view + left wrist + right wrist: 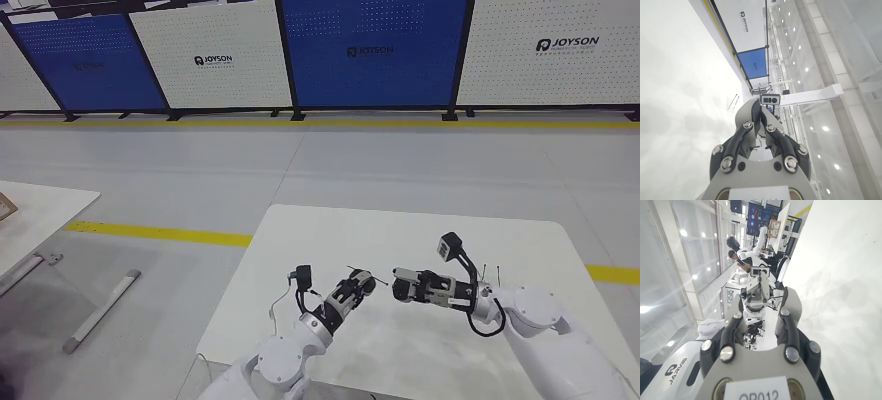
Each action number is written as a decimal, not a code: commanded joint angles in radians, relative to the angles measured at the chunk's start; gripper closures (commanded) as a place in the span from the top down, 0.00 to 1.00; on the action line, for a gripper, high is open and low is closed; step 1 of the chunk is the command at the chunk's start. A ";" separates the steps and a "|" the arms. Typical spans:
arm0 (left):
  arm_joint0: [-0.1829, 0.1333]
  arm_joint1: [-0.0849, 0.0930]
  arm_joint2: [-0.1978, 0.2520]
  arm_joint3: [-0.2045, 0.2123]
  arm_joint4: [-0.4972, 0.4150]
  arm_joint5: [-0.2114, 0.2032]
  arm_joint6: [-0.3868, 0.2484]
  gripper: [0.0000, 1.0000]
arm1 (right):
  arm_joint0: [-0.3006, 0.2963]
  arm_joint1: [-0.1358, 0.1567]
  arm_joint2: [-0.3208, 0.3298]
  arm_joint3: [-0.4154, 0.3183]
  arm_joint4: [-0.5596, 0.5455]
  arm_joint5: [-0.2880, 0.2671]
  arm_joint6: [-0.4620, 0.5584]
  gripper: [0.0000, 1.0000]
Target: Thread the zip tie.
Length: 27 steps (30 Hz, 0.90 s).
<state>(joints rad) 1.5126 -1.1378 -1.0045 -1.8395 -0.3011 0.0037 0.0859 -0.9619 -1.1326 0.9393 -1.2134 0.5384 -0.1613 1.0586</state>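
White worktop (420, 235) on a pale grey floor; yellow floor line (160, 234) runs behind it, with a second white table (40, 215) at far left. Blue and white perforated panels (375, 50) close off the back of the room.

Left gripper (366, 283) raised over the worktop's middle, pointing right and away from the robot. Fingers (756, 111) clenched on a thin black zip tie (759, 92), which pokes out past the tips. How much of the strap sits inside the grasp is hidden.

Right gripper (398, 284) just beside it, level, aimed left at the left one, tips nearly meeting. Fingers (791, 302) spread apart and holding nothing.

Two spare zip ties (485, 272) lie side by side on the worktop beyond the right arm; probably unthreaded, too thin to confirm
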 commanded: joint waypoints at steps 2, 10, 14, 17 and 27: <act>0.006 -0.003 -0.001 -0.005 0.006 0.014 0.020 0.00 | -0.022 0.011 0.039 -0.018 -0.002 -0.007 0.000 1.00; 0.008 -0.006 0.004 -0.009 0.014 0.031 0.047 0.00 | -0.038 0.017 0.063 -0.033 -0.003 -0.013 -0.002 1.00; 0.008 -0.006 0.004 -0.009 0.014 0.031 0.047 0.00 | -0.038 0.017 0.063 -0.033 -0.003 -0.013 -0.002 1.00; 0.008 -0.006 0.004 -0.009 0.014 0.031 0.047 0.00 | -0.038 0.017 0.063 -0.033 -0.003 -0.013 -0.002 1.00; 0.022 -0.003 -0.029 0.004 0.104 0.101 0.081 0.00 | -0.038 0.017 0.063 -0.033 -0.003 -0.013 -0.002 1.00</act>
<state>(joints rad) 1.5348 -1.1405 -1.0341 -1.8346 -0.1953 0.1070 0.1661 -1.0000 -1.1153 1.0021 -1.2464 0.5353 -0.1741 1.0568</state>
